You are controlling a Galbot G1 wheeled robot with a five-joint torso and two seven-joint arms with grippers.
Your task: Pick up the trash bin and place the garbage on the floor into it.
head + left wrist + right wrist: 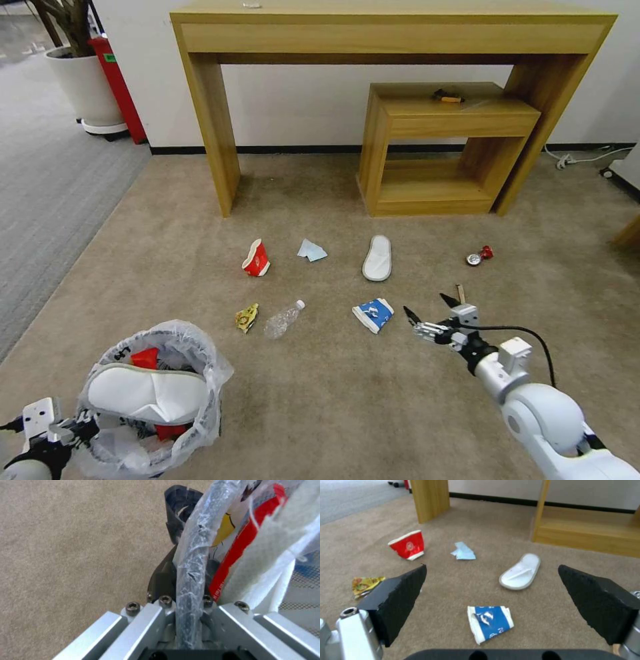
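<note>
Right gripper (431,308) wide open, holding nothing, above the carpet (347,400). Blue cup (373,314) lying at its 9 o'clock, close by. Left gripper (79,423) clamped on the bin (175,333) rim, at 7 o'clock.

A tall wooden table (393,40) stood against a white wall (300,107), with a lower shelf unit (440,150) under it. Beige carpet (320,400) met grey carpet (47,193). A white plant pot (83,87) and, seemingly, a red extinguisher (120,90) stood beside.
</note>
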